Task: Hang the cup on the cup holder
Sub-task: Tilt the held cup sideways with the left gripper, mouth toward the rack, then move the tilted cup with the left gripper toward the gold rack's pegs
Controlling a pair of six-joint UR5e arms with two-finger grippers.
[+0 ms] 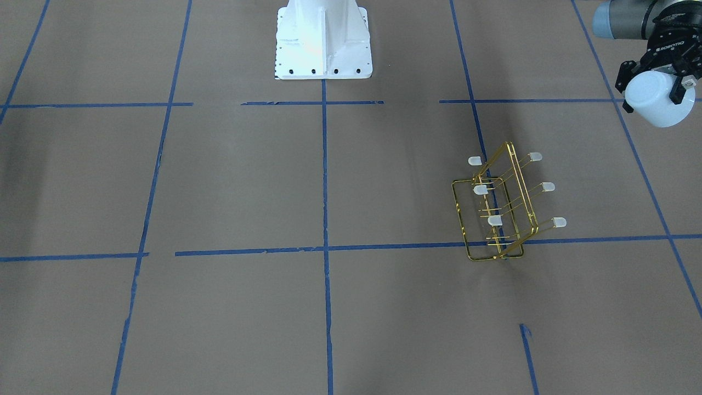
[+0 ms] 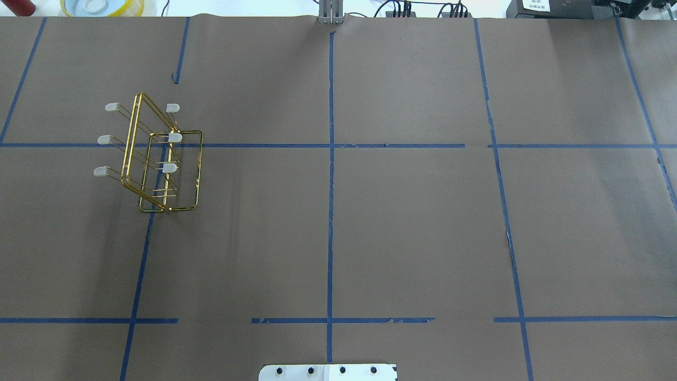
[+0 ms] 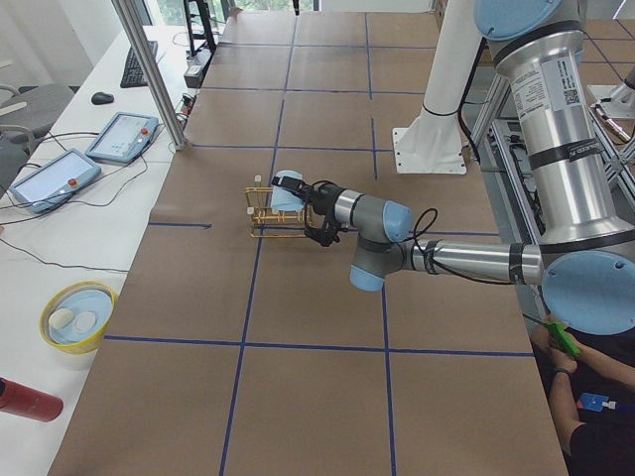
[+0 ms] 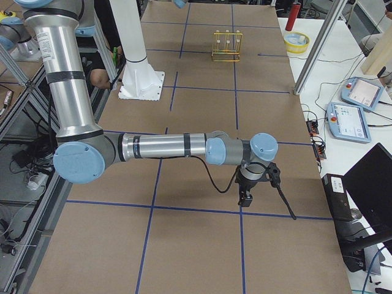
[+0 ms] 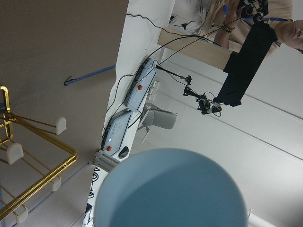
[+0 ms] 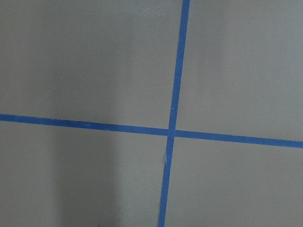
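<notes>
The cup (image 1: pixel 658 101) is clamped between the black fingers (image 1: pixel 625 82) of the left gripper (image 1: pixel 652 94), pressed from both sides against its pale wall and carried clear of the table (image 1: pixel 219 192). It is held tipped over, not upright; in the left wrist view one round end fills the lower frame, and it cannot be told with certainty whether that is the mouth or the base.

From the front-facing view, the cup is placed off the cup holder (image 1: pixel 499 208) on the robot's left, nearer the robot's base, and apart from it. In the exterior left view it is seen above the top of the gold frame. No contact with the wire is visible.

The cup holder stands on the table, all six capped prongs (image 1: pixel 547 187) bare, three projecting to each side.

The step in hand is judged to be the carry toward the holder, with the grasp done and the hanging not yet begun. For the next move, the cup's open end must be turned toward one prong and lined up with its cap before being slid over. A light wire frame is likely to be pushed or tipped by a misaligned approach.

The right gripper (image 4: pixel 245 195) is held low over the table, well away from the cup holder. It is open.
</notes>
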